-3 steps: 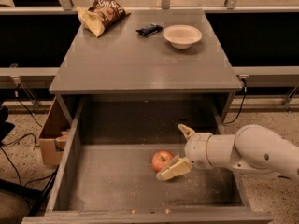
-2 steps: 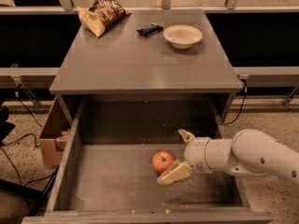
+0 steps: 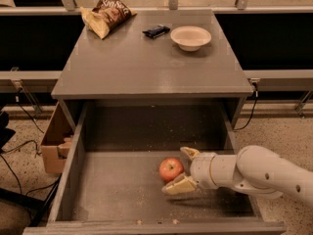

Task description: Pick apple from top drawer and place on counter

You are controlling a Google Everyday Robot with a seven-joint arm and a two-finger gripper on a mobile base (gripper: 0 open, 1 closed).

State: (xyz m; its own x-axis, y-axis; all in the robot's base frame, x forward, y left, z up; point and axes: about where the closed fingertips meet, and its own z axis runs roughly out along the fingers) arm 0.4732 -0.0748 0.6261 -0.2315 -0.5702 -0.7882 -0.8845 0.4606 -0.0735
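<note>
The gripper (image 3: 177, 171) is inside the top drawer (image 3: 122, 190), reaching in from the right. Its jaws are open, one finger behind the apple (image 3: 170, 169) and one in front, and neither visibly clamps it. Compared with one second ago, the gripper has advanced slightly leftward, so the fingers reach further around the apple. The apple rests on the drawer floor, position unchanged. The counter (image 3: 146, 62) carries a bowl (image 3: 190, 37).

1. Dim, warm overhead light leaves a soft sheen on the counter (image 3: 146, 67).
2. Shadow darkens the back wall of the top drawer (image 3: 122, 190).
3. The pale gripper (image 3: 175, 171), fingers spread inside the drawer at the apple (image 3: 169, 169), catches the light.
</note>
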